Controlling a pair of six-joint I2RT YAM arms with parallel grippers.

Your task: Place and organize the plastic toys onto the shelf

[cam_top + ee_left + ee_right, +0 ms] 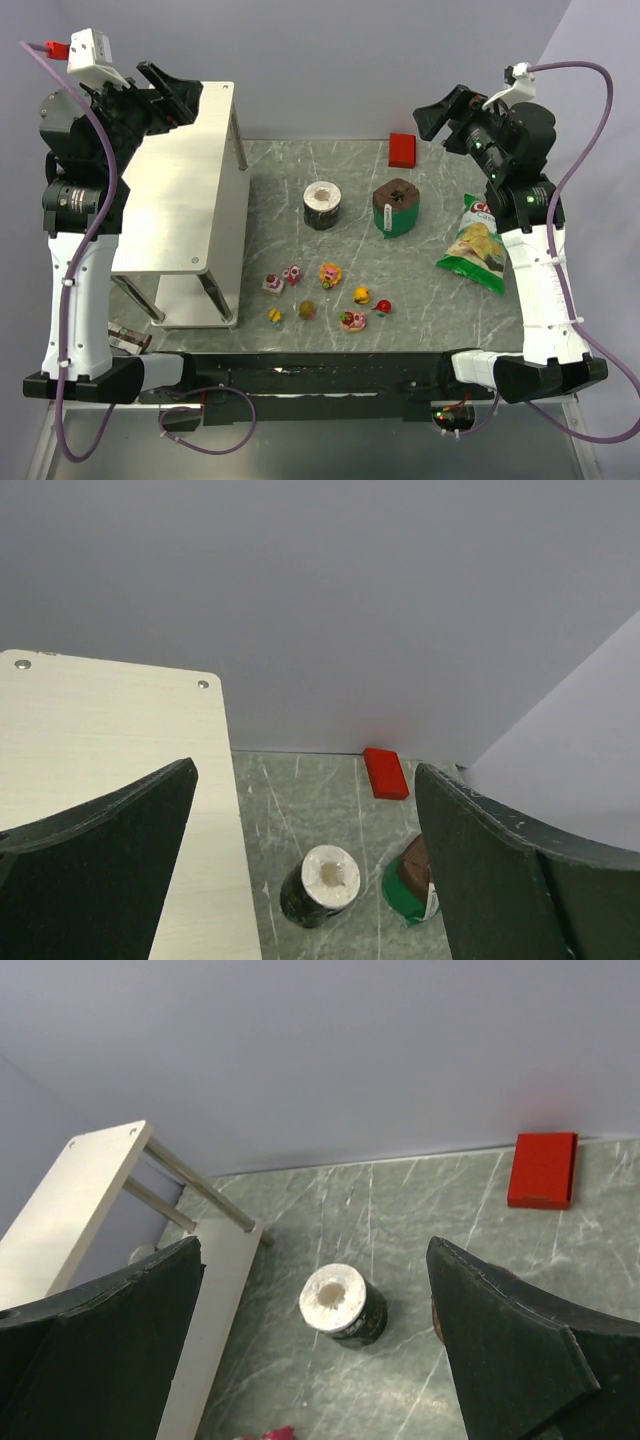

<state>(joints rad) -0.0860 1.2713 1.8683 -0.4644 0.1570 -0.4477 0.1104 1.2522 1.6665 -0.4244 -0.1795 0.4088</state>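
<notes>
Stock: we count about eight plastic toys (330,272), yellow, pink, red and orange, lying loose in a small cluster on the marbled table (290,165), toward its near edge, just right of the shelf (185,180) and in front of a white-topped dark cup (322,205) and a green cup (396,208). None sits on the shelf; both its flat pale top and its lower tier show bare, so we judge the sorting not yet begun. A chip bag (478,240) lies at the right, and a red block (402,150) rests against the far wall; we take neither to belong to the job. Left gripper (172,92): fingers spread wide with nothing between them, raised above the far end of the shelf top, its arm folded upright over the base. Right gripper (432,115): likewise gaping and empty, held high at the far right and angled inward toward the cups. We read both poses as a parked stance that keeps the table in open view, well apart from the toys.
</notes>
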